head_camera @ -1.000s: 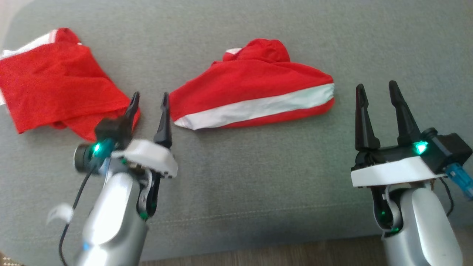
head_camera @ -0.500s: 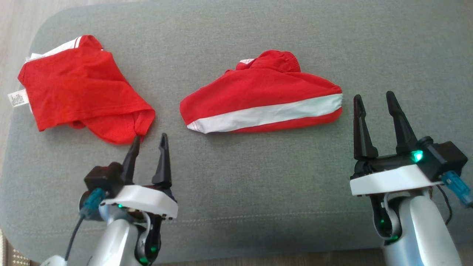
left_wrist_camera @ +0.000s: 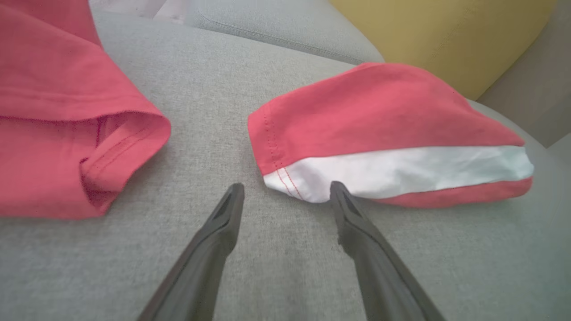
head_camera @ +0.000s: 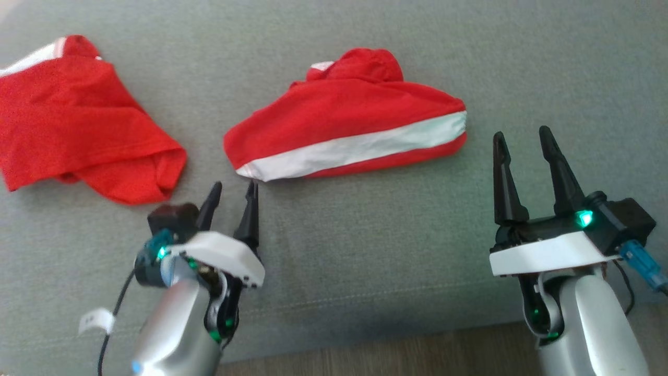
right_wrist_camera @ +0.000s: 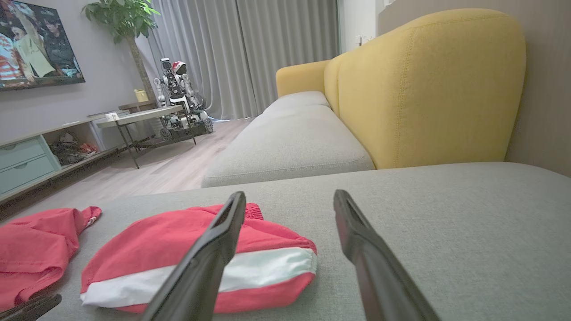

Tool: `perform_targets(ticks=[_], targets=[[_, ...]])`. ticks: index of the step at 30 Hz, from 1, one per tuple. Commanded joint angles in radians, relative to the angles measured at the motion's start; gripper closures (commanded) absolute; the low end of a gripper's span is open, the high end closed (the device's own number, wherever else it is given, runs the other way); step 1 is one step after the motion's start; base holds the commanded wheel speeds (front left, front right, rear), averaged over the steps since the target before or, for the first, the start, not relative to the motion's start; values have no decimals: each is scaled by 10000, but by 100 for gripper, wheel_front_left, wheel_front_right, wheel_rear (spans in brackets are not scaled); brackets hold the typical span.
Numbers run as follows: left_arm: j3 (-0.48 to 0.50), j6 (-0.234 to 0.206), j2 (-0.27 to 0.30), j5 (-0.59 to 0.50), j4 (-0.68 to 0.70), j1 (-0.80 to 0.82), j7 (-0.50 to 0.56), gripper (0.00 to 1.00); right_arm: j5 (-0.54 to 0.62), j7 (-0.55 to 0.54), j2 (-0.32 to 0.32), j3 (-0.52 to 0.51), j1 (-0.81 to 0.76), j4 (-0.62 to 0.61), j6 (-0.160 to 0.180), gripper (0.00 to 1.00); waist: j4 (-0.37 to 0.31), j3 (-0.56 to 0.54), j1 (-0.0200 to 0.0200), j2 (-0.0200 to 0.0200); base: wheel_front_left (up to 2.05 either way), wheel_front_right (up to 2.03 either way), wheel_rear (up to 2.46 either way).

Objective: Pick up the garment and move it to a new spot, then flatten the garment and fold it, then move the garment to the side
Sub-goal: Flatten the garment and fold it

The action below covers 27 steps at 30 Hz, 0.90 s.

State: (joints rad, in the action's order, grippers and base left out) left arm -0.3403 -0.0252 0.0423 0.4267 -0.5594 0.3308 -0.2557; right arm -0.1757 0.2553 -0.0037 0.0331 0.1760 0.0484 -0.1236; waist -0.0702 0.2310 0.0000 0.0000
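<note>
No readable text anywhere. Candidates: small white paper tag (head_camera: 95, 321) beside silver left forearm (head_camera: 172, 334) — blurred, nothing legible; wall-mounted screen (right_wrist_camera: 38, 44) showing picture of people, right wrist view — too small, no lettering made out; folded red fabric garment with white band (head_camera: 349, 125) and crumpled red fabric garment (head_camera: 78, 120), surfaces without legible marking.
</note>
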Motion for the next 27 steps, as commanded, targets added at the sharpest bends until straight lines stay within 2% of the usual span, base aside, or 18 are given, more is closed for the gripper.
perform_targets(ticks=[1, 9, 27], targets=[[271, -14, 80, 120, -105, 614, -61, 0, 28, 65, 37, 202, 373, -382, -71, 0, -194, 255, 0, 0, 0, 0, 0], [307, 18, 80, 103, -1372, 1431, -61, 0, -12, 65, 37, 170, 494, -415, -71, 0, -380, 496, 0, 0, 0, 0, 0], [68, 344, 80, 277, -1874, 1798, -61, 0, -97, 65, 37, 191, 593, -398, -71, 0, -422, 595, 0, 0, 0, 0, 0]])
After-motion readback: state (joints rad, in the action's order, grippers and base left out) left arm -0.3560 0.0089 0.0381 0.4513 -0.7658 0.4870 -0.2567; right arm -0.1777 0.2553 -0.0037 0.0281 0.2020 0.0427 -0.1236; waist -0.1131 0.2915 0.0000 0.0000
